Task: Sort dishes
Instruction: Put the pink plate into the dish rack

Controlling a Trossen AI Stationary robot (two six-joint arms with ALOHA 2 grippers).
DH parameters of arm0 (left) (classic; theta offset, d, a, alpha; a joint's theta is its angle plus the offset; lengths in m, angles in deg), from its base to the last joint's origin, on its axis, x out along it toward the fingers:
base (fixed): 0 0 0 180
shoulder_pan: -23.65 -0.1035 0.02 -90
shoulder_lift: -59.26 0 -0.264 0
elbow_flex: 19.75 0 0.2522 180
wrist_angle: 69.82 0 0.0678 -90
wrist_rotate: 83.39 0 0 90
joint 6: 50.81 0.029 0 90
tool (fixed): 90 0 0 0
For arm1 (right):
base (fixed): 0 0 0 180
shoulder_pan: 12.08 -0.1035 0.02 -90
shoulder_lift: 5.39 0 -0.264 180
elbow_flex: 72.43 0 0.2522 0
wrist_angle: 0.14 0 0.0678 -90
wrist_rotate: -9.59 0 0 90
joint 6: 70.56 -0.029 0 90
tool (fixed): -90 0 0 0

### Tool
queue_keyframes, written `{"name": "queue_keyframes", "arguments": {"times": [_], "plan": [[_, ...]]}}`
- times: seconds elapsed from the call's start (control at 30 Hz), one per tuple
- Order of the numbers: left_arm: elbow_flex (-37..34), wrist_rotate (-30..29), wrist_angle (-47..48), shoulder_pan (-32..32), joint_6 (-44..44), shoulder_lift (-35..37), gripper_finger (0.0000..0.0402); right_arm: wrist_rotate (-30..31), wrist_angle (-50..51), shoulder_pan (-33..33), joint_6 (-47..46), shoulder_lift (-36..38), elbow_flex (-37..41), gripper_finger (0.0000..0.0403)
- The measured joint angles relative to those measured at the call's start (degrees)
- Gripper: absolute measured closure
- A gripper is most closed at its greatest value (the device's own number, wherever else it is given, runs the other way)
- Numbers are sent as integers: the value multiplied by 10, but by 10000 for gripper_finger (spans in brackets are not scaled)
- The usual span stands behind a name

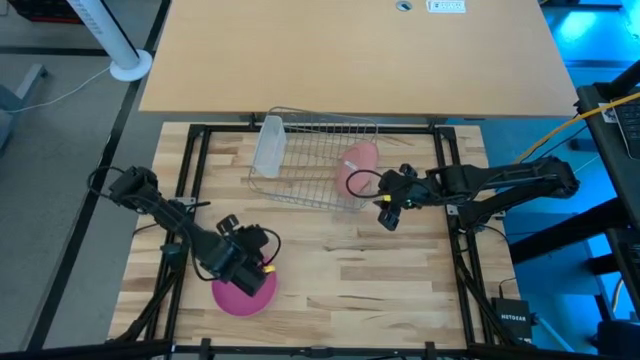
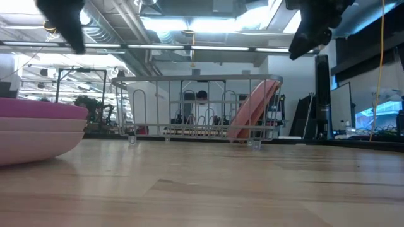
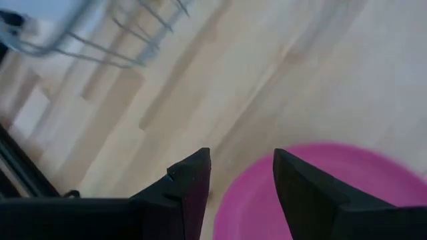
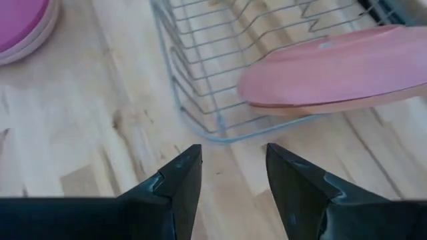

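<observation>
A magenta plate (image 1: pixel 240 297) lies near the table's front left, on top of a pale peach-pink plate (image 2: pixel 31 142). A salmon-tan plate (image 1: pixel 358 166) stands on its rim in the silver wire rack (image 1: pixel 310 160), leaning on the wires at the rack's right end. My left gripper (image 3: pixel 240 167) is open, above the magenta plate's (image 3: pixel 333 187) far edge, touching nothing. My right gripper (image 4: pixel 230 160) is open and empty, above the bare table just in front of the rack's near right corner (image 4: pixel 220 133).
A translucent whitish rectangular container stands on its side at the rack's left end. A black frame (image 1: pixel 195 150) edges the wooden table. A lighter desk (image 1: pixel 350 50) adjoins the far side. Bare wood (image 1: pixel 370 280) lies between the plates and the rack.
</observation>
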State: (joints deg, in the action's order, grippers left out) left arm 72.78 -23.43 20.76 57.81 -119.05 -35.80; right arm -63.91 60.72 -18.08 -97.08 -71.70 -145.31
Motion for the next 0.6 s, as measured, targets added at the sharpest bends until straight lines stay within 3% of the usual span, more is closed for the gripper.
{"name": "queue_keyframes", "arguments": {"times": [0.43,0.6], "plan": [[-178,29,-236,6,149,-1,247,-16,-14,0,-2,0,30,230],[-205,57,-254,-19,179,-1,247,-16,-37,0,-2,0,35,230]]}}
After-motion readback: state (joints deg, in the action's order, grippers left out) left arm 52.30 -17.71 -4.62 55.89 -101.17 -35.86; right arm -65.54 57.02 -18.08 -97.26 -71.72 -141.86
